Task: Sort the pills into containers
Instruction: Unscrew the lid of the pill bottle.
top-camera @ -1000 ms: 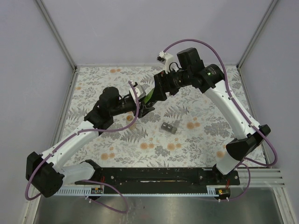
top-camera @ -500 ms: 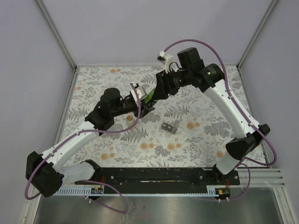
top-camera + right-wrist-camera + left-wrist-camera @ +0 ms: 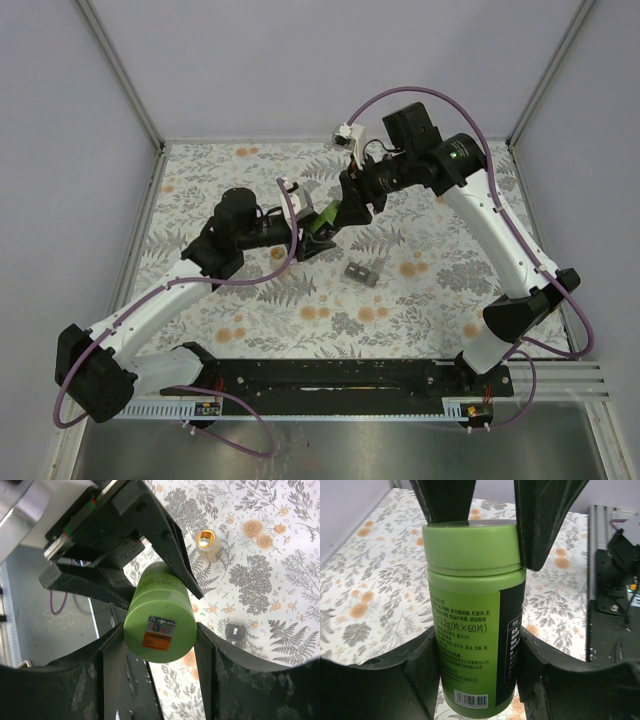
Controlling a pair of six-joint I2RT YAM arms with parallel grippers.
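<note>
Step in hand, judged: unscrew the cap. Left gripper (image 3: 477, 672) jaws part open, clamped on the body of the green pill bottle (image 3: 470, 630), held off the floral table (image 3: 440, 290) near its middle. Right gripper (image 3: 160, 647) jaws part open and opening around the cap (image 3: 160, 625), pads at 2 opposite sides. To do it well: keep the right wrist coaxial with the bottle; hold the left grip firm against rotation; the bottle looks tilted, so raise its mouth before the cap frees. The grey 2-cell container (image 3: 364, 272) is near.
</note>
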